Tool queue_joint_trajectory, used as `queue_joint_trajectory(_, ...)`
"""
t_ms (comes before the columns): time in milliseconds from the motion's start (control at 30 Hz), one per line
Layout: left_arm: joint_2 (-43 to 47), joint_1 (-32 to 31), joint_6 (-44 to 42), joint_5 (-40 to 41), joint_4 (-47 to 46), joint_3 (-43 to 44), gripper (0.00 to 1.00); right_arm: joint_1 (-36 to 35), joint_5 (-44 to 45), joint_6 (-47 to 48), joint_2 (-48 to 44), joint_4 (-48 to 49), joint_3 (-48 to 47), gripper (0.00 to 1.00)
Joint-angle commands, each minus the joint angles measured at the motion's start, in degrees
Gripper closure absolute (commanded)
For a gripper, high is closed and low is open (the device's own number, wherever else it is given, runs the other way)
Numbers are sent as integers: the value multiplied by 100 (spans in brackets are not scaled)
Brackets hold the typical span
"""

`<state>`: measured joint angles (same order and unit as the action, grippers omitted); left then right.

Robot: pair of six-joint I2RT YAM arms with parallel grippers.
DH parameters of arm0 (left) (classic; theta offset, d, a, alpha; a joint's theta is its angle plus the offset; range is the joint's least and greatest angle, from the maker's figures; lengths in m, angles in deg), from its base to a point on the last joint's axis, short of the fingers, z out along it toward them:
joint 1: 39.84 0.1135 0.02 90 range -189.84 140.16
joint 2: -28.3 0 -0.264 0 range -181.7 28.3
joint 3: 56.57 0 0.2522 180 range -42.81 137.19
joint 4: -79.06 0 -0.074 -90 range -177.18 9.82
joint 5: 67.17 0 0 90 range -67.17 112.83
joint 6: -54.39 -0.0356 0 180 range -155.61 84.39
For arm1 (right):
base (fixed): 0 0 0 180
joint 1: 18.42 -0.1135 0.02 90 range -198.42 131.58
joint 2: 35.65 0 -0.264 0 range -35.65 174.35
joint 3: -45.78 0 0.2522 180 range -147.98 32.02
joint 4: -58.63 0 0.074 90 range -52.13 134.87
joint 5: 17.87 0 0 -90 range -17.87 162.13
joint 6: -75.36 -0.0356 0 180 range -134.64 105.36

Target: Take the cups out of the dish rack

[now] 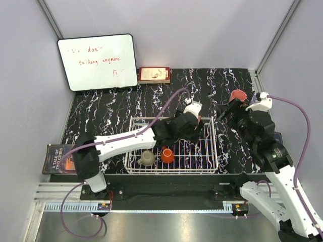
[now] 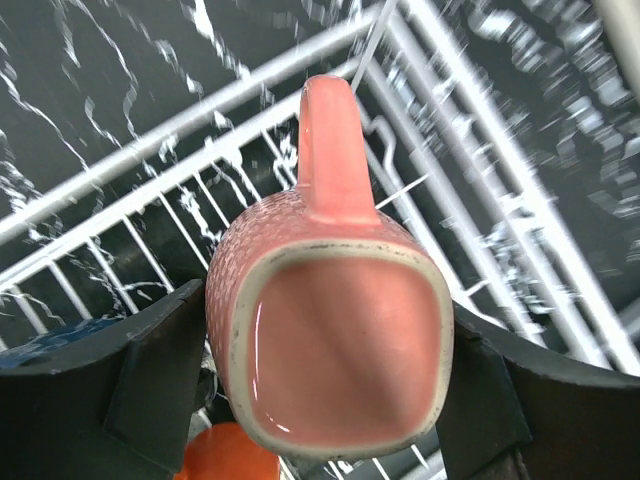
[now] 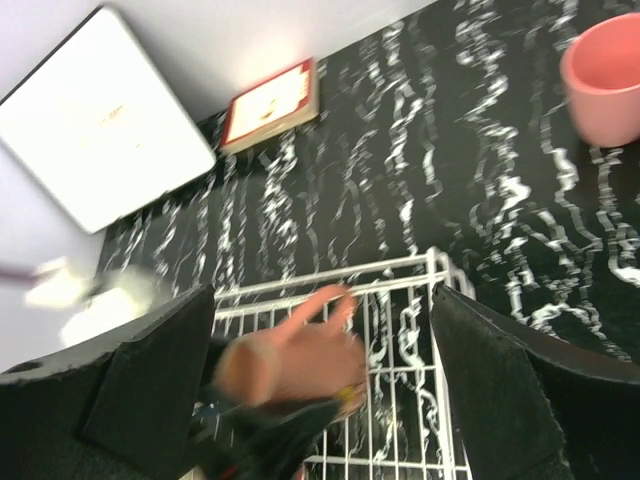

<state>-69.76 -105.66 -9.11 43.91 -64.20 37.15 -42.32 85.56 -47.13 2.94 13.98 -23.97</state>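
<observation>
My left gripper (image 1: 193, 124) is shut on a salmon-pink mug (image 2: 335, 340), fingers on its two sides, handle pointing away, over the far right part of the white wire dish rack (image 1: 171, 171). The right wrist view shows this mug (image 3: 300, 360) blurred above the rack (image 3: 400, 270). A beige mug (image 1: 147, 158) and an orange cup (image 1: 167, 155) sit in the rack's near part; the orange cup also shows in the left wrist view (image 2: 230, 455). A pink cup (image 1: 238, 95) stands on the table right of the rack. My right gripper (image 1: 230, 114) is open and empty beside the rack's far right corner.
A whiteboard (image 1: 97, 61) leans on the back wall at the left, with a small red book (image 1: 154, 75) next to it. Another book (image 1: 58, 159) lies at the table's left edge. The table top (image 1: 111, 113) is black marble pattern.
</observation>
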Motion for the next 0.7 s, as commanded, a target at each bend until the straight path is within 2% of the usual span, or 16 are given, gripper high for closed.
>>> queue_joint_trajectory(0,962,69,30,221,-549,-7,100,-27,1065,-64,176,-215,-211,5)
queue_joint_trajectory(133,1543,332,363,-191,-794,-462,100,-27,584,-82,44,118,44,1)
queue_joint_trajectory(400,3054,1298,1339,-1983,-2533,-1975,100,-27,-840,-494,131,680,474,1)
queue_joint_trajectory(433,3143,1396,1523,-2072,-2675,-2106,100,-36,-1007,-634,105,812,562,3)
queue_joint_trajectory(467,3231,1501,1603,-2560,-3007,-2221,100,-27,-1305,-714,53,1109,737,5)
queue_joint_trajectory(533,3433,1791,1892,-2924,-3342,-2563,100,-27,-1561,-968,17,1401,904,15)
queue_joint_trajectory(667,3750,2187,2411,-3671,-4492,-3205,100,-27,-2342,-1277,8,2165,1282,27)
